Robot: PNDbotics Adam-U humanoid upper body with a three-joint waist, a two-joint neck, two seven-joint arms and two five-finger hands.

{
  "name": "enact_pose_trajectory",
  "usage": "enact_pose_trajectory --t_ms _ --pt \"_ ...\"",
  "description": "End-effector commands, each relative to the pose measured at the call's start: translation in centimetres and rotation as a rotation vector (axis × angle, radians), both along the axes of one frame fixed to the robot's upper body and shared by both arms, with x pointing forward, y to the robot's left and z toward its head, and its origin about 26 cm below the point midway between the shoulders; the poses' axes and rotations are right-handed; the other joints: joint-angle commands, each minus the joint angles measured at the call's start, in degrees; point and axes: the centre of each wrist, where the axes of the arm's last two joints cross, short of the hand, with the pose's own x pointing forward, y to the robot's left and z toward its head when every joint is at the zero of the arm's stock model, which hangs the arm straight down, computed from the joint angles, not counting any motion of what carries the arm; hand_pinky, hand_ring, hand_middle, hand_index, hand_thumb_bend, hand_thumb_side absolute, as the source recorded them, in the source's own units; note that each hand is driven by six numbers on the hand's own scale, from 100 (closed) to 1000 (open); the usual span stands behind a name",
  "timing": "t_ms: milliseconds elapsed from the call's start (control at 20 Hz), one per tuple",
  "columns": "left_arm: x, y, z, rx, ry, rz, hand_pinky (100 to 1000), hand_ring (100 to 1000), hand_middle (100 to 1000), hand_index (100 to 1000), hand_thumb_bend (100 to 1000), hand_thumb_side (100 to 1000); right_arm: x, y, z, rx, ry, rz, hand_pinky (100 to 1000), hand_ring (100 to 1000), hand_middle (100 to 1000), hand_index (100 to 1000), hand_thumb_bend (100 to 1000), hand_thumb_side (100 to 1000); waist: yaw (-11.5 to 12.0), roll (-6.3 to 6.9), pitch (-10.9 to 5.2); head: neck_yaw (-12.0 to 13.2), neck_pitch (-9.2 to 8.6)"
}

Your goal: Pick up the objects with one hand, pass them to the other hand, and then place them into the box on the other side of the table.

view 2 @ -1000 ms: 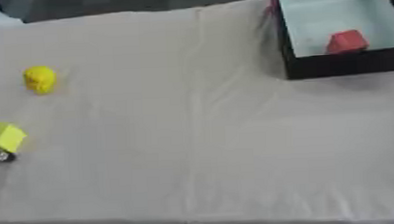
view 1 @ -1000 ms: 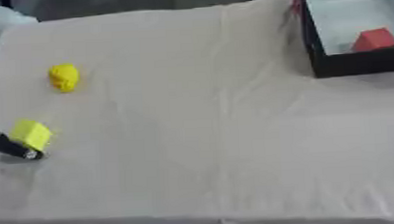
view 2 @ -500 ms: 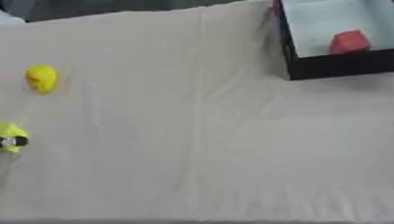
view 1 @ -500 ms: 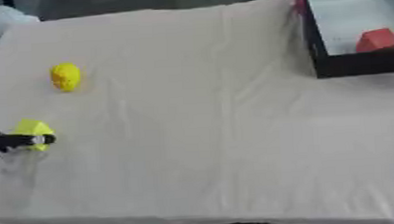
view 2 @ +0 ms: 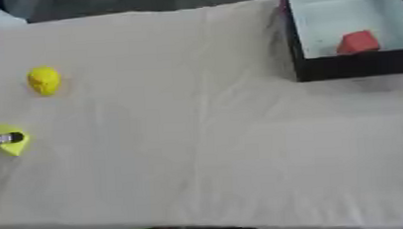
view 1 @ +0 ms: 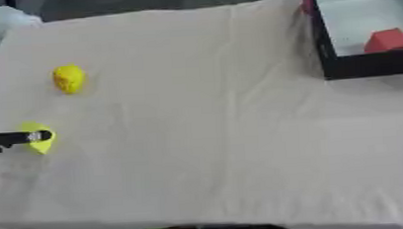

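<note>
on the white cloth [view 1: 223, 135], left hand [view 1: 7, 139] touches the yellow block [view 1: 40, 142].

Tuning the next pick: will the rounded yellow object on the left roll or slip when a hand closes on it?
The yellow object looks rounded and lumpy, not flat-sided, so a nudge may roll it, though unevenly. The cloth under it is wrinkled and soft, which probably damps rolling. It looks small and toy-like, so likely light; how slippery its surface is cannot be told.
</note>
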Motion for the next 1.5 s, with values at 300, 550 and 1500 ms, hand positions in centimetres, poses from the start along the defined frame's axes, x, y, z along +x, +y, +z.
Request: enact_pose_trajectory --t_ms 300,550,1500 --pt "0.7 0.1 1.5 0.019 -0.009 -0.01 756 772 655 595 702 294 -0.4 -0.5 1.2 -0.033 -0.018 -0.012 1000 1000 1000 950 100 282 -0.06 -0.28 -1.2 0.32 0.1" --pt "0.6 0.4 1.7 0.024 -0.006 -0.009 751 765 642 561 581 163 -0.5 -0.6 1.0 -0.038 -0.014 -0.015 1000 1000 1000 950 100 276 -0.12 -0.33 -1.24 0.33 0.0" --pt "-0.7 -0.1 5.9 0.07 -0.203 -0.046 721 723 599 517 453 100 -0.5 -0.6 1.3 -0.021 -0.033 -0.012 1000 1000 1000 951 100 292 -0.12 -0.73 -1.31 0.18 -0.11"
